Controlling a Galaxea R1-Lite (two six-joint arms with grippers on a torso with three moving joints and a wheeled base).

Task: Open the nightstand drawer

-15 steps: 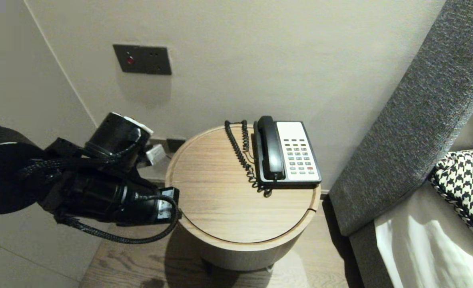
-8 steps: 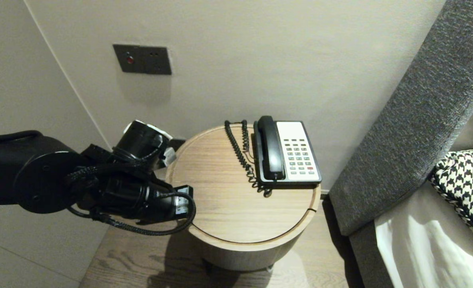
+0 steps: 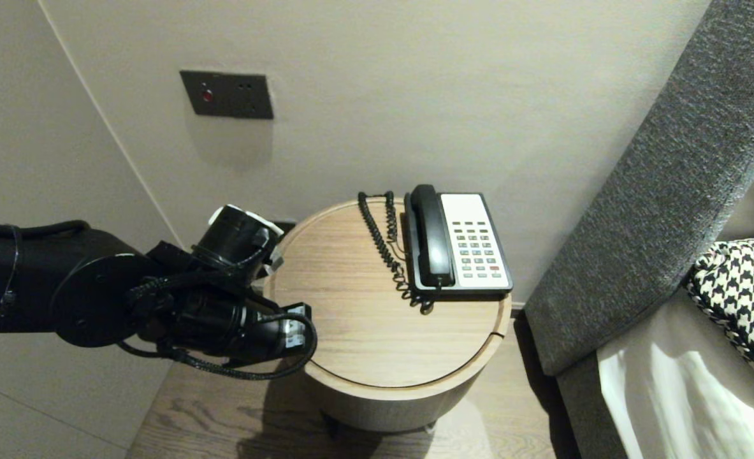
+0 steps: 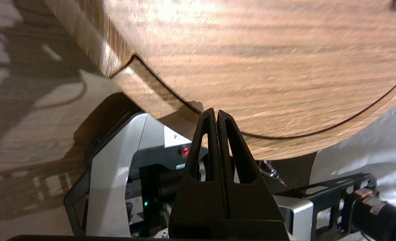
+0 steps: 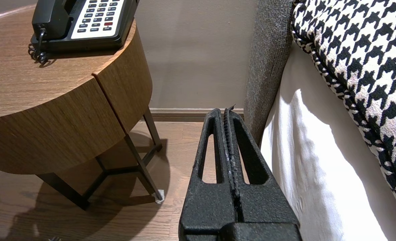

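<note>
Holds the left gripper [image 4: 216, 112] pressed together on nothing, at the left rim of the side table [image 3: 364, 331]. Finds, further right on the far part of that top, the coiled cord [image 3: 383, 236], then the handset [image 3: 431, 236] cradled along the left side of the telephone [image 3: 478, 242], both long axes running near to far, corded end nearest. Parks the right gripper [image 5: 225, 112], also pressed together, low beside the bed [image 5: 301, 167].

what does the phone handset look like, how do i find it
Left of the grey upholstered headboard stands a round wooden table. At its far edge, near the wall, sits a telephone. The handset is the black bar lying along the phone's left side, between the white keypad panel and the black coiled cord.
</note>
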